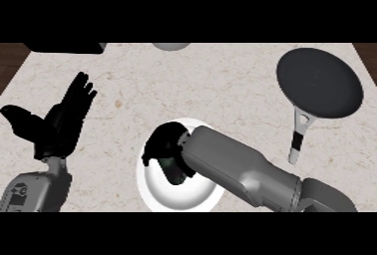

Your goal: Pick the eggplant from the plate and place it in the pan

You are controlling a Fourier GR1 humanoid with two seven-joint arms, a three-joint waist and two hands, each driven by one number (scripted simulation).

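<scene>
None of the placing is done yet, operator: your pan point(319, 82) sits bare, up and off to the right of the working hand, with its handle pointing back down toward your right forearm.

Your right hand point(168, 149) is down over the white plate point(184, 196), fingers curled in over its left half. Something dark sits under those fingers, and that is probably the eggplant, but the hand covers it so fully that you can't make out its shape. I'd call it closing on the eggplant or just closed; whether it actually has a hold, the view doesn't say. Nothing looks lifted, since the hand is low against the plate.

Your left hand point(59, 122) is off to the far left, well apart from the plate, open with fingers up, just resting.

So here's where you stand: the reach is made, the grasp is in hand, and the lift, the carry up and to the right across the counter point(206, 79), and the release over the pan are all left. Once you have it, mind that pan handle, which lies between hand and pan.
</scene>
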